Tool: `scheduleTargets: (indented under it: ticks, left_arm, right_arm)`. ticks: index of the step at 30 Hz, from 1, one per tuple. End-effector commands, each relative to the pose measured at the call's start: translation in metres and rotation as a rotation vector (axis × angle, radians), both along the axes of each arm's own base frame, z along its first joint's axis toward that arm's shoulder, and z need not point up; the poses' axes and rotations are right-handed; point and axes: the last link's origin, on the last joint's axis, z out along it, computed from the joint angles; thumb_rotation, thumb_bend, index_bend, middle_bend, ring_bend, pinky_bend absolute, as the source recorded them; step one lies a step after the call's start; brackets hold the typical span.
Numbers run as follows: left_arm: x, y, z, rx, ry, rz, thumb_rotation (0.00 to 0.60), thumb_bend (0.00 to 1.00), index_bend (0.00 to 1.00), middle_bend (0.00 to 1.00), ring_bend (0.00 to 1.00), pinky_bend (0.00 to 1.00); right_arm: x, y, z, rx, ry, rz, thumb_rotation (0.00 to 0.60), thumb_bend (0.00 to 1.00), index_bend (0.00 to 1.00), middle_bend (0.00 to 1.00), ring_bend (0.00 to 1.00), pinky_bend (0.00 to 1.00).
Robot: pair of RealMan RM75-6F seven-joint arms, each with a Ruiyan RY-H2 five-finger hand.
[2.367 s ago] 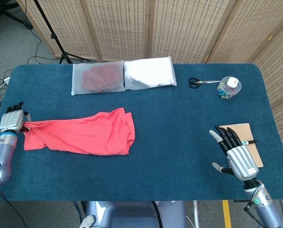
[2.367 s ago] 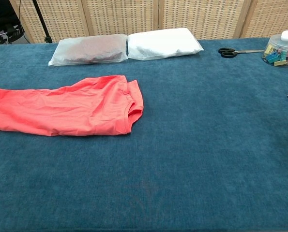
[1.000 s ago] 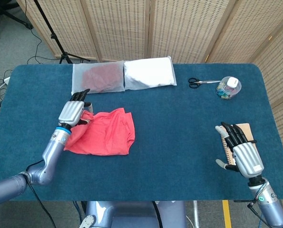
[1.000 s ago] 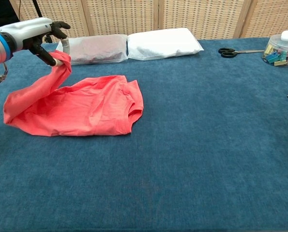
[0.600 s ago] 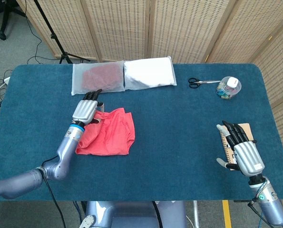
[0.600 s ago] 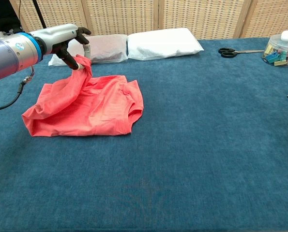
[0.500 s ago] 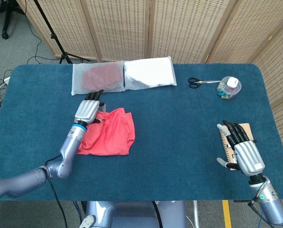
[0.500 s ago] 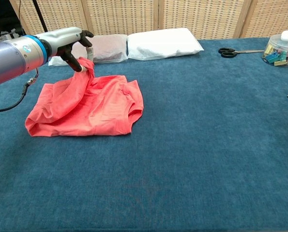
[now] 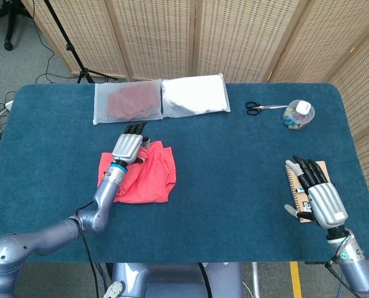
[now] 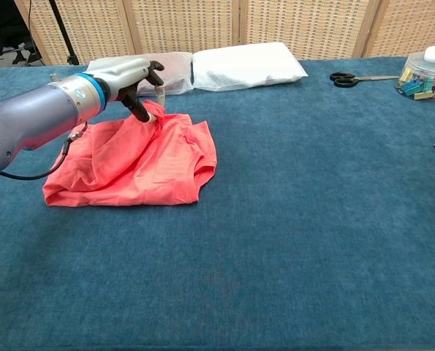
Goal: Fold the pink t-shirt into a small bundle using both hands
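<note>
The pink t-shirt (image 9: 148, 177) (image 10: 151, 164) lies left of the table's middle, folded over on itself into a rough square. My left hand (image 9: 128, 147) (image 10: 133, 79) pinches the shirt's lifted edge just above the far part of the cloth. At the table's right front my right hand (image 9: 320, 197) hovers open, fingers spread, over a brown notebook (image 9: 302, 186); the chest view does not show it.
Two bagged garments lie at the back, a dark red one (image 9: 128, 102) (image 10: 133, 74) and a white one (image 9: 193, 95) (image 10: 246, 66). Scissors (image 9: 260, 108) (image 10: 356, 77) and a clear tub of clips (image 9: 297, 115) (image 10: 423, 73) sit at the back right.
My left hand has carried the shirt's left end up and rightward over the rest, halving its length. It now sits near the shirt's far edge. The right hand drifted slightly right.
</note>
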Motion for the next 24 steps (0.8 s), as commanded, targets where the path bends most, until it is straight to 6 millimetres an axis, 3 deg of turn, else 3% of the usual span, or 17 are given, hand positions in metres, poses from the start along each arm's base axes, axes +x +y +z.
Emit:
scheduleTargets:
  ticks: [1, 7, 8, 12, 14, 18, 24]
  left_arm:
    - [0.003, 0.0, -0.006, -0.008, -0.007, -0.003, 0.6, 0.5, 0.74, 0.0, 0.0, 0.0]
    - [0.006, -0.001, -0.016, -0.027, -0.015, -0.012, 0.6, 0.45, 0.73, 0.0, 0.0, 0.0]
    - [0.007, -0.002, -0.017, -0.03, -0.035, -0.012, 0.6, 0.4, 0.65, 0.0, 0.0, 0.0]
    - [0.007, -0.004, -0.016, -0.039, -0.081, -0.017, 0.6, 0.14, 0.13, 0.0, 0.0, 0.0]
    - [0.006, -0.004, -0.014, -0.034, -0.091, -0.026, 0.6, 0.08, 0.03, 0.0, 0.0, 0.0]
    - [0.004, -0.005, -0.007, -0.026, -0.113, -0.033, 0.6, 0.05, 0.0, 0.0, 0.0, 0.0]
    - [-0.01, -0.012, 0.02, 0.009, -0.152, -0.08, 0.6, 0.08, 0.0, 0.0, 0.0, 0.0]
  right_arm:
    - [0.0, 0.0, 0.001, -0.001, -0.001, 0.0, 0.6, 0.0, 0.0, 0.0, 0.0, 0.0]
    - [0.0, 0.0, 0.001, 0.0, -0.002, 0.0, 0.6, 0.0, 0.0, 0.0, 0.0, 0.0]
    - [0.0, 0.0, 0.001, 0.0, -0.002, 0.0, 0.6, 0.0, 0.0, 0.0, 0.0, 0.0]
    - [0.0, 0.0, 0.001, 0.0, -0.003, -0.001, 0.6, 0.0, 0.0, 0.0, 0.0, 0.0]
    - [0.0, 0.0, 0.001, 0.0, -0.003, 0.0, 0.6, 0.0, 0.0, 0.0, 0.0, 0.0]
    - [0.0, 0.0, 0.001, 0.001, -0.003, -0.001, 0.6, 0.0, 0.0, 0.0, 0.0, 0.0]
    - [0.001, 0.001, 0.0, 0.003, -0.002, 0.0, 0.6, 0.0, 0.0, 0.0, 0.0, 0.0]
